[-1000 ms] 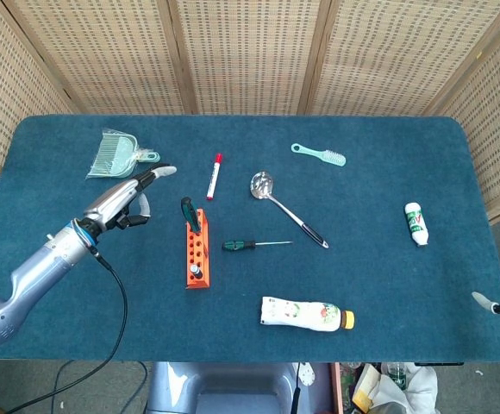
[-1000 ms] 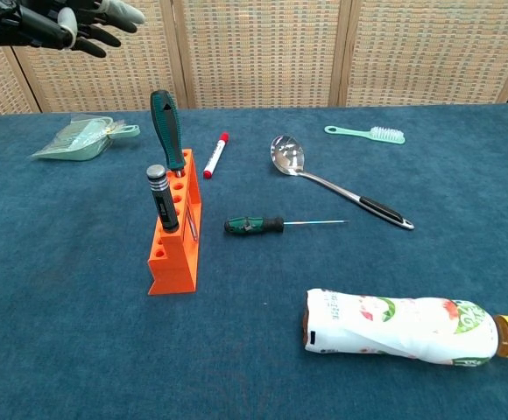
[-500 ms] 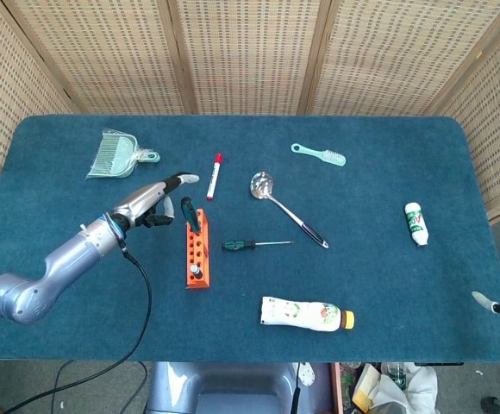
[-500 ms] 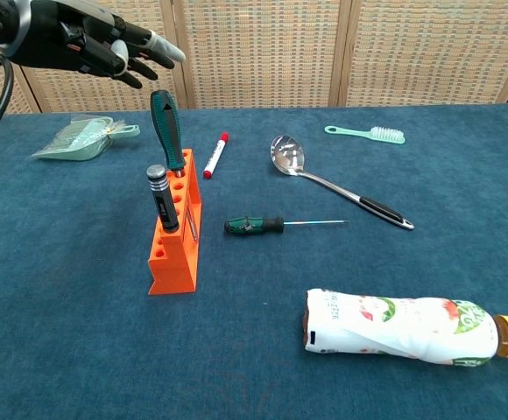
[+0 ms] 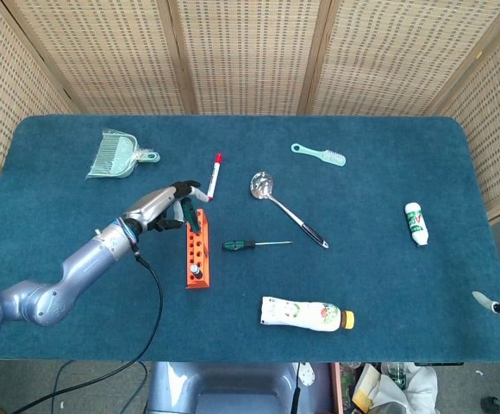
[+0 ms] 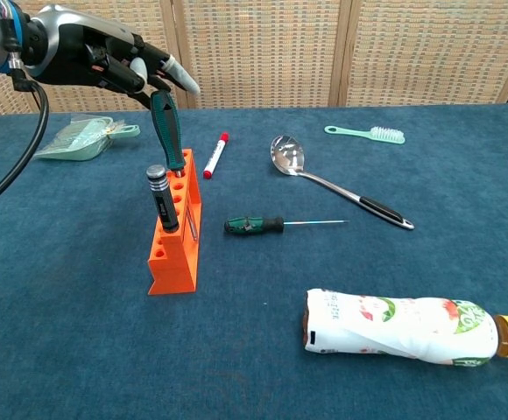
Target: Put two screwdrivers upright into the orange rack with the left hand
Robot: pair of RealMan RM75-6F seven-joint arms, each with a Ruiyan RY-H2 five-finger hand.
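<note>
The orange rack (image 5: 196,250) (image 6: 175,254) stands left of centre. A green-handled screwdriver (image 5: 190,214) (image 6: 168,131) leans upright in its far end. A black-handled driver (image 5: 195,270) (image 6: 161,199) stands nearer the front. A third screwdriver (image 5: 250,245) (image 6: 254,225), with a green handle, lies flat just right of the rack. My left hand (image 5: 159,207) (image 6: 105,61) hovers with fingers spread right over the top of the tall green handle and holds nothing; I cannot tell whether it touches the handle. Only parts of a few fingers of my right hand (image 5: 490,302) show at the right edge.
A crushed bottle (image 5: 306,313) (image 6: 403,325) lies near the front edge. Beyond the rack lie a red marker (image 6: 215,154), a spoon (image 6: 324,182) and a green brush (image 6: 368,133). A green dustpan (image 6: 83,140) sits far left, and a small white bottle (image 5: 416,223) far right.
My left hand has swung right from above the dustpan area to just over the green-handled screwdriver in the rack. Nothing on the table has moved.
</note>
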